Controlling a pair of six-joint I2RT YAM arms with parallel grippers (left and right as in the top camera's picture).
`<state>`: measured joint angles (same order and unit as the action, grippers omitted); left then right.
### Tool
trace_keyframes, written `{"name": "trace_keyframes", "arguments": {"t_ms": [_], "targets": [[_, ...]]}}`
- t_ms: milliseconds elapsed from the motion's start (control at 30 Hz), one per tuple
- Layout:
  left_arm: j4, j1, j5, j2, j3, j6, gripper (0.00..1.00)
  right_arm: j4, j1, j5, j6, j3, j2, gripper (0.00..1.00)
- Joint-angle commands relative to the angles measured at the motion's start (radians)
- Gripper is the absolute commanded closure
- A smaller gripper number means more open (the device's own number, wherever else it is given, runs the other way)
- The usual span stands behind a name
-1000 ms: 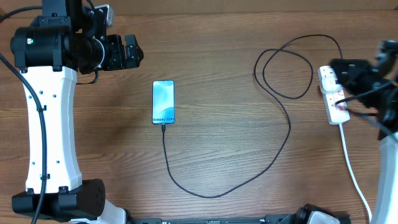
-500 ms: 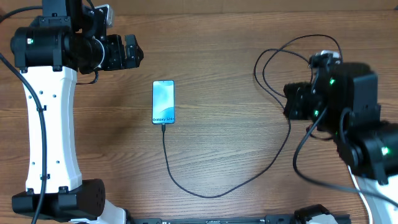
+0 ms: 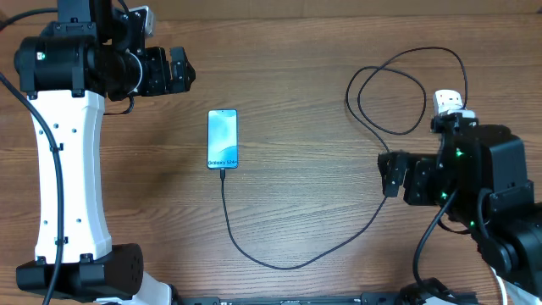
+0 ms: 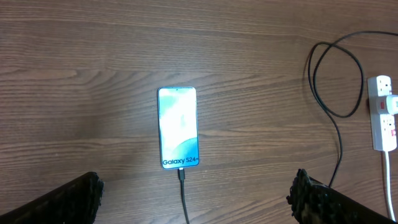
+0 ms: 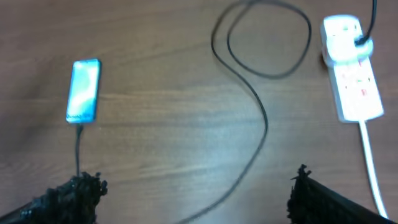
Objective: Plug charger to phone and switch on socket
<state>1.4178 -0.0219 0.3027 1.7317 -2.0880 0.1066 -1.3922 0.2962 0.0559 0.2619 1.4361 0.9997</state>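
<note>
the left pincer (image 3: pixel 188 72) hangs released over the brown wood-grain worktop (image 3: pixel 296 59), its black, rough-edged fingers (image 4: pixel 87 194) spread wide at both bottom corners of its wrist view. ahead of it, between those fingers, lies the phone (image 3: pixel 223 139), a slim flat rectangle with a glossy pale blue screen, a dark rim and "galaxy s24+" printed near its lower end. the charger (image 3: pixel 225 207), a thin black cable, meets the phone's bottom edge with its small tip. it runs toward the near edge of the worktop, bends in a smooth arc toward the right pincer (image 3: pixel 388 174) and passes just beside it, then curls into a loose loop before reaching the socket (image 3: pixel 449 102). the right pincer is released too, its dark fingers (image 5: pixel 84 186) far apart with nothing between them; its wrist view is blurred. the socket, a small white plastic bar with red marks, lies ahead of this pincer toward its right side, partly hidden by the arm from overhead. a thicker white cord (image 5: pixel 370 163) trails from the socket's near end.
</note>
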Motion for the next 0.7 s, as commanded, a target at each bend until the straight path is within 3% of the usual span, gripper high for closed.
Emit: {"name": "trace_keyframes", "arguments": {"t_ms": [0, 433, 667], "targets": [[-0.001, -0.002, 0.002, -0.01, -0.009, 0.006, 0.0, -0.006, 0.006, 0.01, 0.002, 0.024, 0.011, 0.0], [-0.001, -0.002, 0.002, -0.01, -0.009, 0.006, 0.0, -0.007, 0.006, 0.042, -0.005, 0.024, 0.076, 0.0], [-0.001, -0.002, 0.002, -0.01, -0.009, 0.006, 0.0, 0.232, -0.031, 0.089, -0.011, -0.059, 0.032, 0.0]]}}
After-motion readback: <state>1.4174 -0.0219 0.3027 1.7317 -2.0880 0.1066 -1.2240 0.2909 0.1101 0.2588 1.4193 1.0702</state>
